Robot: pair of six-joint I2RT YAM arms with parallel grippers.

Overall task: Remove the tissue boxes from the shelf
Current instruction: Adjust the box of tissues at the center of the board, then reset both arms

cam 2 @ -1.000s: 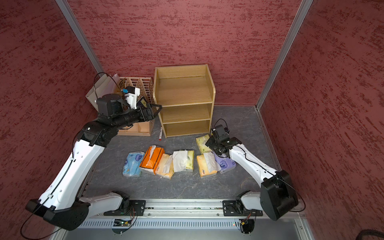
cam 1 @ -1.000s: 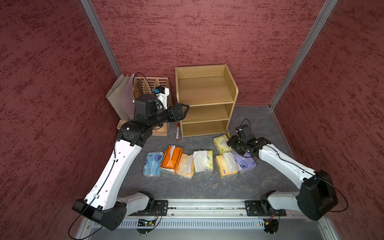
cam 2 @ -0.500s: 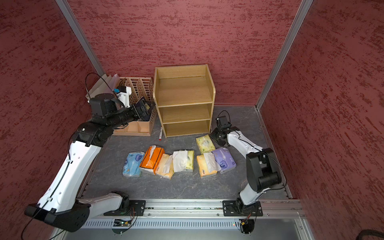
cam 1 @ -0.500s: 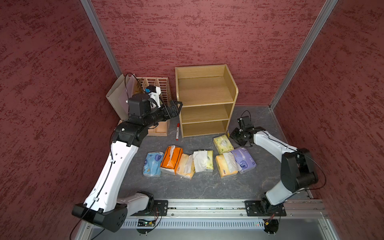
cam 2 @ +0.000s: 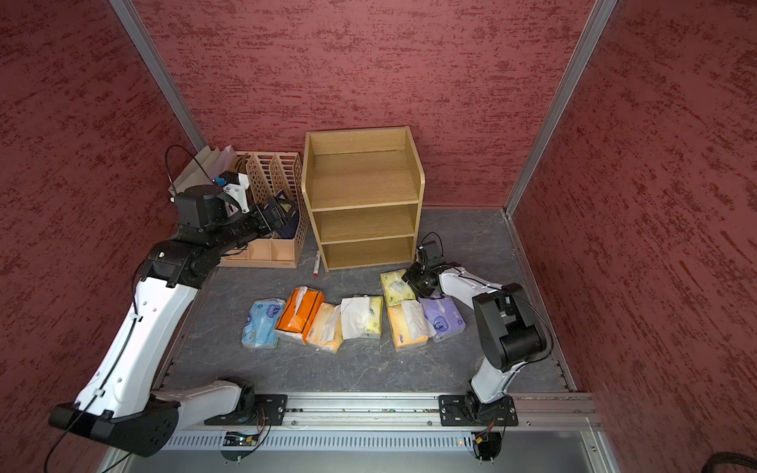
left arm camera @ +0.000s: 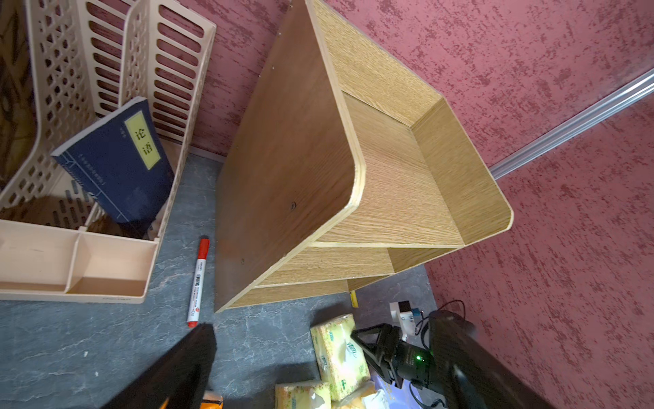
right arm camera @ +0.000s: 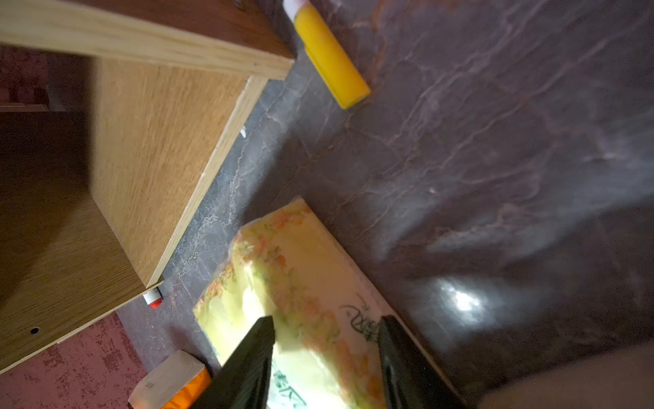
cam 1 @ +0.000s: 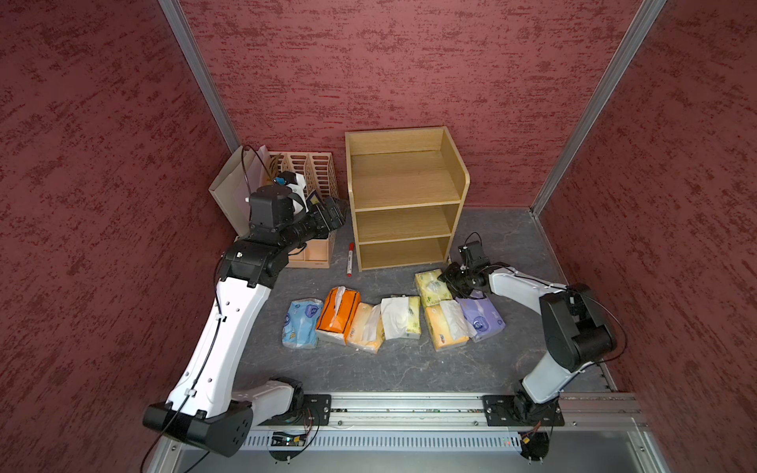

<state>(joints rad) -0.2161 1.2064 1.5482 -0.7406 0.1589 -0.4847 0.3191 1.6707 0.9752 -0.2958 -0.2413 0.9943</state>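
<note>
The shelf (cam 1: 405, 196) (cam 2: 360, 184) (left arm camera: 300, 159) (right arm camera: 141, 141) stands at the back with all three tiers bare. In both top views the tissue boxes lie on the grey floor in front of it: light blue (cam 1: 301, 323), orange (cam 1: 338, 313), pale orange (cam 1: 366, 327), one with white tissue spilling out (cam 1: 401, 317), yellow-orange (cam 1: 444, 327), lilac (cam 1: 481, 317) and yellow-green (cam 1: 430, 286) (cam 2: 395, 286) (left arm camera: 339, 354) (right arm camera: 300, 283). My right gripper (cam 1: 448, 280) (cam 2: 411, 278) (right arm camera: 325, 320) hangs open over the yellow-green pack's right edge. My left gripper (cam 1: 338, 213) (cam 2: 286, 209) (left arm camera: 320, 320) is open and empty, raised beside the shelf's left panel.
A beige slotted file organizer (cam 1: 311, 176) with a navy booklet (left arm camera: 116, 166) stands left of the shelf, with beige and pink folders at its left. A red marker (cam 1: 350, 260) (left arm camera: 198, 279) lies between them. A yellow highlighter (right arm camera: 329, 60) lies by the shelf's right foot. The rail (cam 1: 389, 409) runs along the front.
My left gripper has drawn back to the left, away from the shelf's middle tier. My right gripper swung toward the shelf's right corner and came back over the yellow-green pack, its elbow folding upward.
</note>
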